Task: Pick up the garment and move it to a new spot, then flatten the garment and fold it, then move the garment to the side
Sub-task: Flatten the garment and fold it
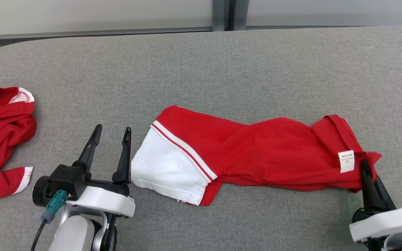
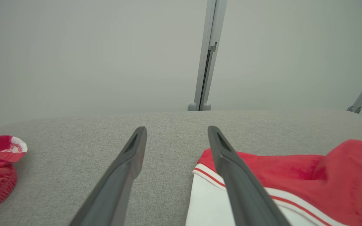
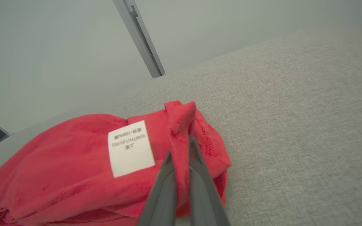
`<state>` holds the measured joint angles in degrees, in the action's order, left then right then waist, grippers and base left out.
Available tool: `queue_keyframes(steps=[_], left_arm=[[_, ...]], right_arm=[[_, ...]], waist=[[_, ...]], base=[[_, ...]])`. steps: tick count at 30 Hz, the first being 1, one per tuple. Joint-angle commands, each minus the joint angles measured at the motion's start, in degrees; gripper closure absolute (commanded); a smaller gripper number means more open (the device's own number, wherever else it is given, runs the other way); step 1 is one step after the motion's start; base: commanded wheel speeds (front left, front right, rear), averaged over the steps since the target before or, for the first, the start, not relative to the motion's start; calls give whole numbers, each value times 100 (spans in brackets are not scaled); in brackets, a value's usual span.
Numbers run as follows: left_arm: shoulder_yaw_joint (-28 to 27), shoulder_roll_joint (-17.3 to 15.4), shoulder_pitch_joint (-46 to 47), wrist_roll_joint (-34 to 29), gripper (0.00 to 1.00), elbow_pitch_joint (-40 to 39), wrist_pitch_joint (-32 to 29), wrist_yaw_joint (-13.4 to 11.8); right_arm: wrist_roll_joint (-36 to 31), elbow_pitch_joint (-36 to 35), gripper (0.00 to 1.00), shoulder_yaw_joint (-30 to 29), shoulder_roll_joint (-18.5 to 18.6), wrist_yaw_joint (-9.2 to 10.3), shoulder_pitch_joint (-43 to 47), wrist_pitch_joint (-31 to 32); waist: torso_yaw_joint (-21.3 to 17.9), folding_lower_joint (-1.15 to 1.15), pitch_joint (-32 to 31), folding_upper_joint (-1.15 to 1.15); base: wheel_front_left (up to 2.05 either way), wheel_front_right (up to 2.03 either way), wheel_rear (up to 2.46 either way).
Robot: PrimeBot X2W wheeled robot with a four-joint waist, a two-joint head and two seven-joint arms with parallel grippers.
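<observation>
Two red cloths lie on one grey table (image 1: 201,62), with two grippers low at its near edge; one post (image 1: 223,14) stands at twelve o'clock beyond the far edge.

At nine o'clock in the head view sits the heap (image 1: 2,139), a crumpled red cloth with white-trimmed edges, partly cut off by the frame; it lies well apart from everything else.

At seven o'clock the left gripper (image 1: 113,129) has its two fingers spread wide and holds nothing; its fingers point toward twelve; in the left wrist view the right-hand finger crosses in front of the white end of the garment, though whether it touches the cloth I cannot tell.

The garment (image 1: 257,150) stretches across the table from the centre out to four o'clock, lying long and loosely flattened; its left end is one white panel (image 1: 162,167) edged with red-and-white stripes; the rest is red and rumpled.

One white label (image 1: 346,161) with small print shows near the garment's right end.

At four o'clock the right gripper (image 1: 365,166) has its fingers pressed together, pinching a fold of the garment's red hem just beside the label; the right wrist view shows the cloth bunched up between the two fingers.
</observation>
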<state>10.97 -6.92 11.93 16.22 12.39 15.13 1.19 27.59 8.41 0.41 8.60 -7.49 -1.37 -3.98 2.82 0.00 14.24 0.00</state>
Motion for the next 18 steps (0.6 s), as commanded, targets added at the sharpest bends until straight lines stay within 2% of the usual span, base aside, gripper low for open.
queue_keyframes(steps=[1, 2, 3, 12, 18], left_arm=[[-27, -46, -48, -12, 0, 7, 1, 20], [-26, -46, -64, -8, 0, 18, 1, 21], [-24, -47, -75, -5, 0, 30, 0, 17], [-145, -56, -279, 37, 0, -25, 0, -116], [-225, -93, -597, 46, 0, -51, 0, -191]], right_arm=[[-1, 8, 68, -51, -11, 0, 40, -11], [3, 47, 29, -48, -49, 0, 107, 3], [-37, 73, 0, -65, -62, 0, 138, -26], [-678, -407, 0, -349, -83, 0, 198, -677], [-1209, -822, 0, -195, 30, 0, 183, -468]], waist=[[-3, 0, -18, 0], [-4, 0, -34, 0], [-3, 0, -44, 0], [-61, 0, -265, 0], [-120, 0, -600, 0]], base=[[0, 0, 0], [0, 0, 0], [0, 0, 0], [0, 0, 0], [0, 0, 0]])
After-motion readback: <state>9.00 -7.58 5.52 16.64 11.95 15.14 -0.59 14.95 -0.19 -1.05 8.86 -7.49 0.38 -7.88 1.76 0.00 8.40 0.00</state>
